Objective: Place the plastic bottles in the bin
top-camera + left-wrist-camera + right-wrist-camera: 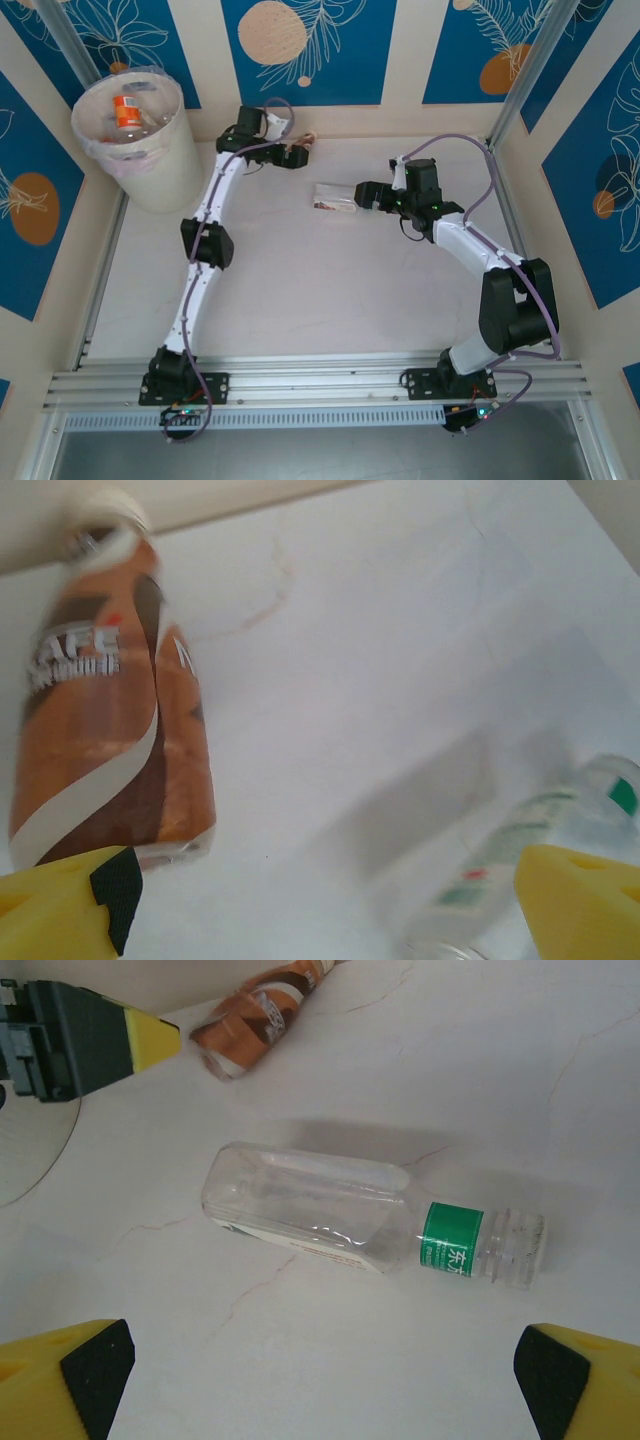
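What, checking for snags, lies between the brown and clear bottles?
Only bare table separates brown bottle from clear bottle, in the right wrist view.

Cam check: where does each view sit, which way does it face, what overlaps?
Top external: above and behind the bases, looking down on the table, bin and both whole arms.
Left wrist: on the left arm, low, facing the brown bottle; left gripper fingertips at the bottom corners.
Right wrist: on the right arm, looking down at the clear bottle; right gripper fingertips at the bottom corners, the left gripper's finger top left.
Shared: both bottles show in all three views.
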Available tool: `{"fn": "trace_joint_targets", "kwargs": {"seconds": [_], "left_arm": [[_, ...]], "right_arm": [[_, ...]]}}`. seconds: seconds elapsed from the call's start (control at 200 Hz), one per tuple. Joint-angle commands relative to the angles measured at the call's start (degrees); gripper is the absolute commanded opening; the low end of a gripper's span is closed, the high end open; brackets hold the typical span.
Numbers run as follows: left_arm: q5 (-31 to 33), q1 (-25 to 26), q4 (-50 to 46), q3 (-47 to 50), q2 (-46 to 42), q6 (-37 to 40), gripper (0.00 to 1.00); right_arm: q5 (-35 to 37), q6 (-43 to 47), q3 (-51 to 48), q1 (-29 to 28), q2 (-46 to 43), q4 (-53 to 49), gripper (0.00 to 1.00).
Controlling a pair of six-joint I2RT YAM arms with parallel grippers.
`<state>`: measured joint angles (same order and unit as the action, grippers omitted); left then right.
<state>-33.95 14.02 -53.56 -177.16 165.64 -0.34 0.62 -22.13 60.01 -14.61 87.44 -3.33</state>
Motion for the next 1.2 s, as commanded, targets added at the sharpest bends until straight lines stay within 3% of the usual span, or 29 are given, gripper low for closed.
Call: {"fn": "trace_joint_targets", "kwargs": {"seconds": [0.0, 0.18, 0.365, 0.435, 0.505, 0.585, 0.745, 0.88, 0.97, 1.195], "left_arm": [[5.3, 0.6, -8.6, -3.9, -5.3, 3.3, 0.99], [32.3, 5.7, -5.7, -3.9, -2.6, -1.1, 1.0], [40.2, 9.5, 2.0, -3.9, 2.0, -9.2, 1.0], [37.8, 9.2, 4.8, -3.9, 3.2, -14.4, 1.0], [29.4, 8.5, 9.1, -3.9, 4.6, -19.4, 1.0], [21.9, 8.3, 14.4, -3.9, 6.0, -22.6, 1.0], [22.3, 8.3, 18.0, -3.9, 7.4, -23.7, 1.0], [21.1, 7.5, 21.2, -3.7, 9.3, -27.0, 1.0], [16.5, 6.8, 26.0, -3.7, 10.7, -30.1, 1.0], [13.8, 6.6, 35.3, 0.0, 11.7, -35.1, 0.99]], "right_arm": [[-1.0, -0.1, 1.3, -0.2, 0.4, 1.6, 1.0], [-1.6, -0.4, 1.5, -0.2, 0.7, 1.8, 1.0], [-0.9, 0.1, 2.4, 0.0, 1.5, 1.4, 1.0], [-3.8, 1.3, 4.5, 0.7, 4.2, 2.3, 1.0], [-8.7, 1.4, 10.5, 1.8, 9.8, -0.1, 1.0], [-9.6, -0.8, 19.0, 2.8, 17.1, -3.9, 1.0], [-9.9, -11.4, 34.0, 5.2, 30.4, -6.1, 0.99], [-16.2, -15.1, 49.8, 5.5, 42.2, -9.9, 0.94], [-17.8, -15.7, 61.2, 5.3, 50.2, -15.2, 0.87], [-22.5, -19.4, 85.7, 4.6, 66.9, -24.6, 0.7]]}}
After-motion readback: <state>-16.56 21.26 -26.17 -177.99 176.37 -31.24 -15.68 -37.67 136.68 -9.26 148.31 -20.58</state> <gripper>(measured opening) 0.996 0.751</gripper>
